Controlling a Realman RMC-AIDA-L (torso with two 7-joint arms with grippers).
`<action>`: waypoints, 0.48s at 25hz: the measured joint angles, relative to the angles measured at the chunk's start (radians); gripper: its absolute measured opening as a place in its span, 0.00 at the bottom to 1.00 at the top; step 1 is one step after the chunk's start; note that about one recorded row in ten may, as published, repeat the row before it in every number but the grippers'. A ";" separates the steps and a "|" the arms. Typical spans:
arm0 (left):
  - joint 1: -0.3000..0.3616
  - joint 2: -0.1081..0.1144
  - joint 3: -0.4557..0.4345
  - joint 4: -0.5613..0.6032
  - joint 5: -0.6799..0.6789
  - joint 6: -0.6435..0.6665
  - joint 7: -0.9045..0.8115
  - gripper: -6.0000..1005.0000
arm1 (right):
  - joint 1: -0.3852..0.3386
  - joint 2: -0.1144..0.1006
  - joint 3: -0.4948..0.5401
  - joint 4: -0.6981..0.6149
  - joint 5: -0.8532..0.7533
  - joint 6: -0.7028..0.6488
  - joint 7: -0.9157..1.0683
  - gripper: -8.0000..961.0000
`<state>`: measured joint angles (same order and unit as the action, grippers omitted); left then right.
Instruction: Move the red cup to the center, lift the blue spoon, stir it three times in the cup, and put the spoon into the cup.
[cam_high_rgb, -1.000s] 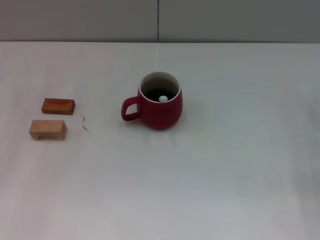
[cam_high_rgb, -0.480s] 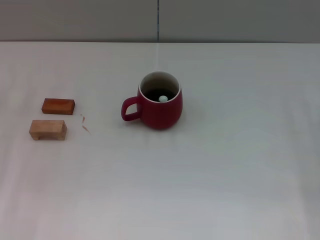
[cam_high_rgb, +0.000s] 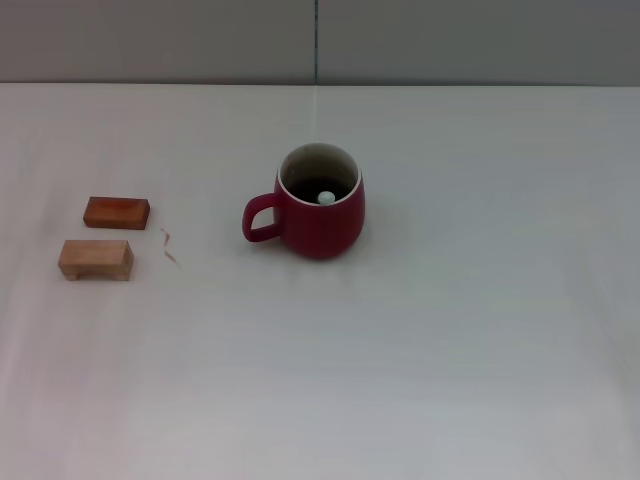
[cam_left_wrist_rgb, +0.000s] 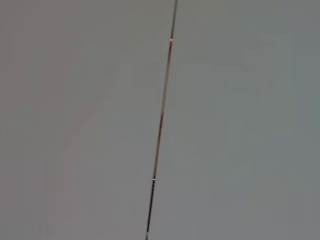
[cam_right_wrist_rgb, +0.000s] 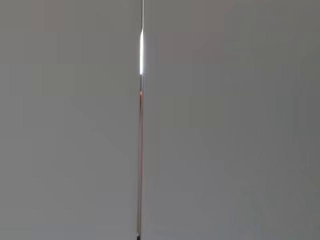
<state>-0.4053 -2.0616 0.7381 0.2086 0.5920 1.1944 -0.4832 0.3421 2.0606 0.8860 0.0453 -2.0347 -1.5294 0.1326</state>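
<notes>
We see the rounded dark-red ceramic mug (cam_high_rgb: 322, 212) standing upright near the middle of the white table (cam_high_rgb: 450, 340), its loop handle pointing toward the robot's left. Its inner wall and rim are cream-white and the bottom looks dark. Inside it, only the pale light-blue rounded end of the small spoon (cam_high_rgb: 327, 197) shows, poking up just inside the near wall of the mug; the rest of the spoon is hidden in the dark interior.

Well off to the left of the mug lie two small wooden blocks: a reddish-brown rectangular one (cam_high_rgb: 117, 212) farther back and a pale, bridge-shaped one (cam_high_rgb: 95, 259) just in front of it, close together but apart. A thin reddish thread-like scrap (cam_high_rgb: 170, 246) lies on the table just to the right of them.

Neither gripper appears in the head view, and both wrist views show only a plain grey wall panel (cam_left_wrist_rgb: 240, 125) with a narrow vertical seam (cam_right_wrist_rgb: 140, 125), so we cannot tell how the fingers of either one stand.
</notes>
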 joint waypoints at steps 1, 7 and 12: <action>0.001 -0.001 -0.004 0.000 -0.002 0.000 0.000 0.76 | 0.000 0.000 0.000 0.000 0.000 0.000 0.000 0.74; -0.002 -0.003 -0.045 -0.016 -0.011 0.002 -0.002 0.83 | 0.009 0.010 0.008 -0.014 0.005 -0.063 -0.049 0.83; -0.002 -0.006 -0.046 -0.021 -0.015 0.010 0.000 0.84 | 0.026 0.013 0.001 -0.009 0.003 -0.058 -0.151 0.83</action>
<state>-0.4073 -2.0671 0.6921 0.1874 0.5771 1.2043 -0.4829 0.3682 2.0732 0.8865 0.0360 -2.0312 -1.5876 -0.0180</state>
